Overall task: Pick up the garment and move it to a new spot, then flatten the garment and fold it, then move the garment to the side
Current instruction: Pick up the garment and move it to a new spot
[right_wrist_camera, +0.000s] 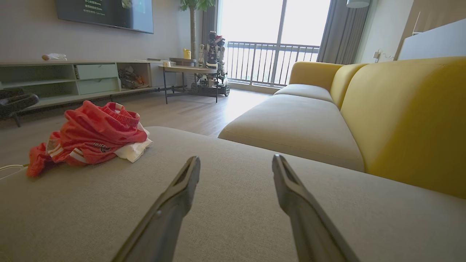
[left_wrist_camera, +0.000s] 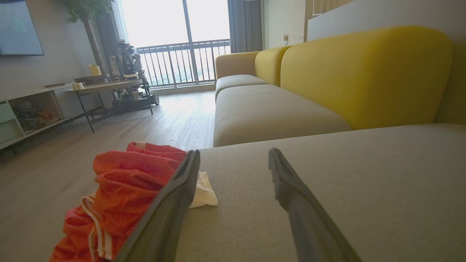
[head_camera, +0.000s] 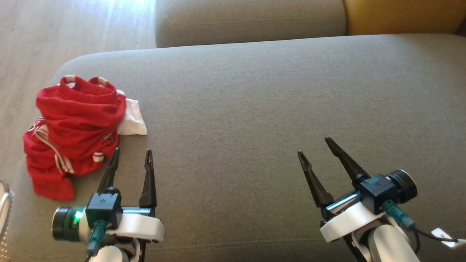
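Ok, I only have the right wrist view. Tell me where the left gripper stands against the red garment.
Observer: In the head view the left gripper is open, right beside the red garment. Its outer fingertip is at the garment's lower right edge. I cannot tell whether it touches.
Operator: Check whether any cloth sits between its fingers.
Observer: None. The left wrist view shows cushion between the fingers and a white cloth beyond their tips, with the garment off to the outer side.
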{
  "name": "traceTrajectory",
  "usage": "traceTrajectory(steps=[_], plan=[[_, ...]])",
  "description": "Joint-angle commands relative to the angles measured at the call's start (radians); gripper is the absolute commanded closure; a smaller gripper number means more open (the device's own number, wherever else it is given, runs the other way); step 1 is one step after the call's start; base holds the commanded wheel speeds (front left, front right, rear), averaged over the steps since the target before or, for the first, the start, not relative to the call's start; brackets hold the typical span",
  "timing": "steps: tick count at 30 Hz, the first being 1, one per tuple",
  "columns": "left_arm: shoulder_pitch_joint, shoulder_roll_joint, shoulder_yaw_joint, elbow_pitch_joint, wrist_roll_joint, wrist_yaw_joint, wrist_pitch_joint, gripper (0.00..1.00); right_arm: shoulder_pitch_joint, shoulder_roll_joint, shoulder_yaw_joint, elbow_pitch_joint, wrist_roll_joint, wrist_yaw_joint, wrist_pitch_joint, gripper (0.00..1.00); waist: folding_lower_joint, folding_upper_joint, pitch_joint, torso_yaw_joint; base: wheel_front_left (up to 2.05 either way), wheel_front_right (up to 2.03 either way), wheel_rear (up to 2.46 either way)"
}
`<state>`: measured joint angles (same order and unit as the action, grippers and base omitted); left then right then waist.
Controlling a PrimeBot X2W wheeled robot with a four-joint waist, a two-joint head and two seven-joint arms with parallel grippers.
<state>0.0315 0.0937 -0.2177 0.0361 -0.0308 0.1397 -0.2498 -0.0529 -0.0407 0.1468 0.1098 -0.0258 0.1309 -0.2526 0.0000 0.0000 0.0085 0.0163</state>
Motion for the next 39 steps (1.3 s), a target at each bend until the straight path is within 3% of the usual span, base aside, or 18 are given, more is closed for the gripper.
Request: traceTrajectory(steps=[1,23,33,39], plan=[[-0.025,0.000,0.043,-0.021,-0.005,-0.001,-0.012,0.00,-0.029,-0.009,0.029,-0.034,-0.006,0.000,-0.009,0.00,0.0000,0.0000,-0.003,0.017,0.00,0.00,0.00],[0.013,-0.027,0.104,0.001,-0.003,-0.020,-0.012,0.00,0.012,-0.009,0.049,-0.027,0.014,0.000,-0.009,0.00,0.0000,0.0000,-0.029,0.231,0.00,0.00,0.00],[-0.002,-0.033,0.126,-0.018,-0.004,-0.018,-0.012,0.00,0.002,-0.009,0.035,-0.041,0.022,0.000,-0.009,0.00,0.0000,0.0000,0.020,0.267,0.00,0.00,0.00],[-0.115,-0.012,0.139,-0.059,0.009,-0.042,-0.012,0.00,-0.047,-0.009,0.034,-0.051,0.009,0.000,-0.009,0.00,0.0000,0.0000,0.106,0.260,0.00,0.00,0.00]])
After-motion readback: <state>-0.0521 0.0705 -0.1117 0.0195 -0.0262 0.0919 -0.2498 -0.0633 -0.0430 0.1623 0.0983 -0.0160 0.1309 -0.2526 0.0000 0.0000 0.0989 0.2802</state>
